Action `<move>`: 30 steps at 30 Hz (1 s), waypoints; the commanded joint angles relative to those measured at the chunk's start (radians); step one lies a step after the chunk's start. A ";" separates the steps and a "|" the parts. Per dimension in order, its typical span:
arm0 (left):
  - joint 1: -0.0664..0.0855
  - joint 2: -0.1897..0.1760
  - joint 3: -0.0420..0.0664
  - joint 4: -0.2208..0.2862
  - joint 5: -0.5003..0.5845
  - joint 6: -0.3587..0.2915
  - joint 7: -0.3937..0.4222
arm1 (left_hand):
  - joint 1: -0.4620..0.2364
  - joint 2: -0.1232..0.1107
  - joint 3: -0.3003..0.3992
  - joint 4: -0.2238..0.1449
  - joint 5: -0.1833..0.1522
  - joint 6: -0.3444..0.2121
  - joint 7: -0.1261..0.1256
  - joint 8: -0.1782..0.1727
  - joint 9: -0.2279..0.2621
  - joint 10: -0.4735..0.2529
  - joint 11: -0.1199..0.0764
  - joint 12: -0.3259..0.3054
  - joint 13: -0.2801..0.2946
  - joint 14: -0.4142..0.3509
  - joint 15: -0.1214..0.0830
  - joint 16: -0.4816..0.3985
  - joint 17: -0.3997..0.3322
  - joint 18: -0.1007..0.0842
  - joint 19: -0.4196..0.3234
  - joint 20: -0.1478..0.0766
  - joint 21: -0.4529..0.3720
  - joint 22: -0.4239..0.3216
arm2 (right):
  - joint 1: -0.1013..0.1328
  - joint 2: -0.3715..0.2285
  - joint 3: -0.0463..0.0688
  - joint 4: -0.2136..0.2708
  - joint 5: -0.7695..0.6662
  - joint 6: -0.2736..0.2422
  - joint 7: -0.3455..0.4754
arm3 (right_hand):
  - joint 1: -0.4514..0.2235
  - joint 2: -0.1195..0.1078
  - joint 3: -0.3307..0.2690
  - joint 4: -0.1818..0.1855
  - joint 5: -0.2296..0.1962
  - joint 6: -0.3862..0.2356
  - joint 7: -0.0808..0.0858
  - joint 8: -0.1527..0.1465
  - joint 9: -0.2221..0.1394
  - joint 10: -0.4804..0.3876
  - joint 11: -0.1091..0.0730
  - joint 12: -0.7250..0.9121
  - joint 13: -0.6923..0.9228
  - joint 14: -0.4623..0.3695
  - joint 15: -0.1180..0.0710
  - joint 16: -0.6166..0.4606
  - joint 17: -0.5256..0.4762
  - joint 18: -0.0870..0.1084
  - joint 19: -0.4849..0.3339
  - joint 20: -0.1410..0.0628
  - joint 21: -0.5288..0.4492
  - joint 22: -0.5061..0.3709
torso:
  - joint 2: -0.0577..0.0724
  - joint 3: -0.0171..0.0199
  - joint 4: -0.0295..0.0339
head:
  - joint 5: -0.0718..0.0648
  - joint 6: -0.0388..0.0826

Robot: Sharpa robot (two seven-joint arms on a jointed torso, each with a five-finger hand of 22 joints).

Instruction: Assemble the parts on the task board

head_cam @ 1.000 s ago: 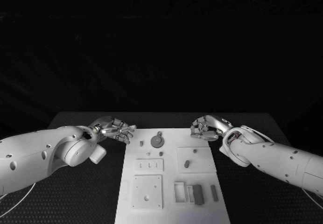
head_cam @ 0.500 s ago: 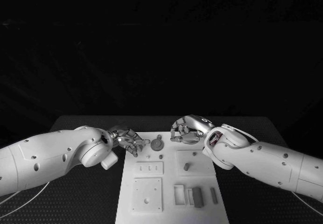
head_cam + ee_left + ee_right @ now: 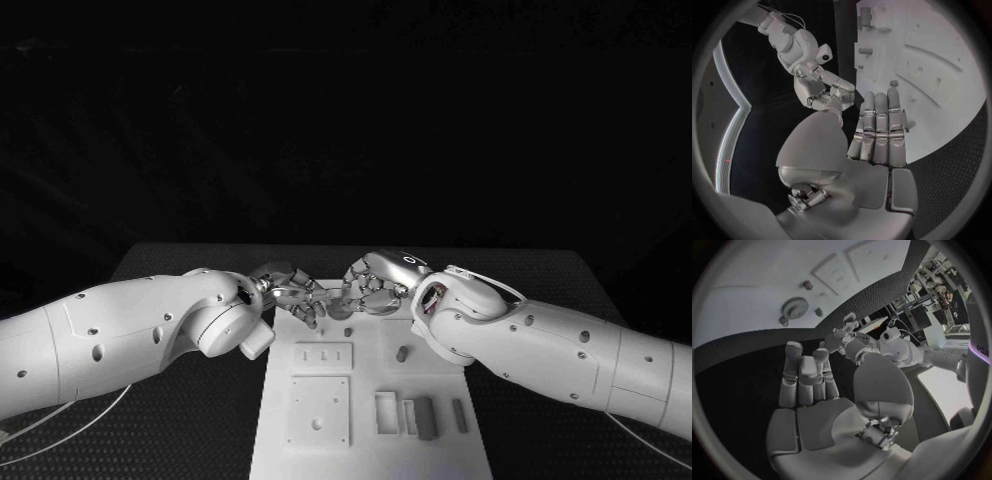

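From the head camera I see the board (image 3: 361, 400) lying on the table (image 3: 173, 262) with its long axis running away from me. Both hands meet over its far end: my left hand (image 3: 293, 290) and right hand (image 3: 372, 284) sit close together, fingers bent and pointing at each other. A gear (image 3: 340, 310) lies flat just under them, partly hidden. Nearer me a peg (image 3: 402, 353) lies with its long axis along the board's length, and a slim bar (image 3: 460, 415) and a darker block (image 3: 424, 417) near the front edge run the same way. I cannot tell from here whether either hand has hold of anything.

From the left wrist, my left hand (image 3: 873, 145) has its fingers (image 3: 878, 120) straight, side by side, reaching toward the board (image 3: 942, 75), and nothing lies in the palm. The right hand (image 3: 826, 92) hangs beyond, fingers curled; whether it holds something I cannot tell.

From the right wrist, my right hand (image 3: 817, 405) shows a bare palm, fingers (image 3: 804, 375) loosely extended over the far end of the board. The gear (image 3: 794, 307) lies flat on the board, a small peg (image 3: 807, 285) near it. The left hand (image 3: 845, 337) is just past my fingertips.
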 commanded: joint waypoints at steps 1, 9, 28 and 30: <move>0.000 0.002 0.000 0.007 0.057 -0.056 0.050 | -0.019 -0.006 -0.005 0.003 -0.005 -0.004 0.007 -0.010 -0.003 -0.018 0.003 0.000 0.005 -0.011 0.001 0.004 -0.003 -0.002 -0.012 -0.001 -0.001 0.003 | 0.000 0.008 -0.005 0.003 -0.039 0.032 -0.028 | -0.007 -0.006 0.001 0.007 0.005 0.026 0.017 0.004 0.002 0.002 -0.003 0.005 0.001 0.002 -0.004 0.006 0.001 0.009 0.007 -0.001 0.005 0.018 | 0.002 0.0016 -0.0001 | 0.001 -0.003; 0.000 -0.003 0.000 0.016 0.057 -0.061 0.052 | -0.027 -0.012 0.001 0.003 -0.005 -0.005 0.008 -0.011 -0.004 -0.040 0.013 -0.009 0.005 -0.019 0.004 0.003 -0.006 -0.001 -0.020 0.002 -0.005 0.007 | -0.001 0.018 -0.012 -0.002 -0.050 0.038 -0.031 | -0.008 -0.006 0.001 0.008 0.005 0.026 0.017 0.004 0.002 0.002 -0.004 0.005 0.001 0.003 -0.004 0.006 0.001 0.009 0.008 -0.002 0.005 0.018 | 0.001 0.0015 0.0013 | -0.001 -0.008; -0.001 0.000 -0.001 0.034 -0.049 -0.046 -0.041 | -0.022 -0.012 -0.006 0.003 -0.005 0.037 -0.011 0.010 0.007 -0.011 -0.006 0.019 0.032 0.000 -0.007 0.031 -0.001 0.003 -0.003 -0.005 0.010 0.034 | -0.004 0.025 -0.014 0.000 -0.056 0.032 -0.037 | -0.009 -0.007 0.001 0.011 0.005 0.026 0.016 0.003 0.003 0.003 -0.004 0.005 0.001 0.004 -0.005 0.006 0.001 0.009 0.009 -0.003 0.005 0.018 | 0.002 0.0026 0.0008 | 0.001 -0.013; -0.001 0.002 -0.001 0.033 -0.051 -0.043 -0.042 | -0.031 -0.016 -0.011 0.003 -0.005 0.039 -0.012 0.011 0.007 -0.010 -0.006 0.020 0.033 0.001 -0.007 0.033 -0.001 0.003 -0.003 -0.006 0.011 0.036 | -0.004 0.026 -0.014 0.001 -0.056 0.032 -0.038 | -0.009 -0.007 0.001 0.011 0.005 0.026 0.016 0.003 0.003 0.003 -0.004 0.005 0.001 0.004 -0.005 0.006 0.001 0.009 0.009 -0.003 0.005 0.018 | 0.002 0.0026 0.0005 | 0.001 -0.012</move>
